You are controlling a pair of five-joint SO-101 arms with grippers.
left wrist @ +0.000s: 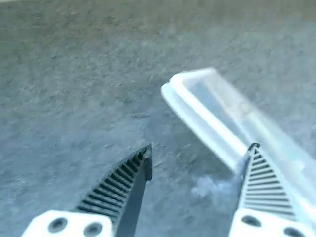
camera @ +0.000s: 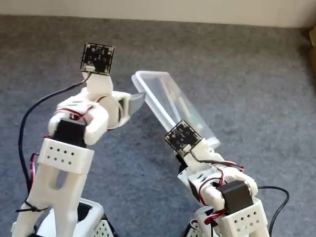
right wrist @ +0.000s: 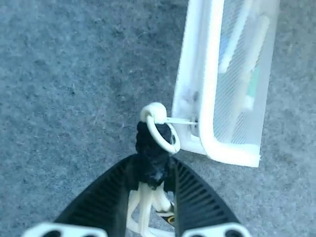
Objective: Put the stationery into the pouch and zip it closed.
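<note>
Translucent white mesh pouch [right wrist: 232, 79] lay flat on the grey felt-like table [right wrist: 64, 74], with pen-like stationery [right wrist: 247, 49] visible through its side.

The right gripper [right wrist: 153, 167] was at one short end of the pouch, and its jaws pinched the black knotted cord [right wrist: 148, 145] tied to the white ring [right wrist: 165, 133] of the zipper pull. The left gripper [left wrist: 200, 158] was at the opposite end, well above the table, with its jaws spread wide and one tip over the edge of the pouch.

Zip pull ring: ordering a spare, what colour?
White ring, black cord attached; right wrist view shows it best.
</note>
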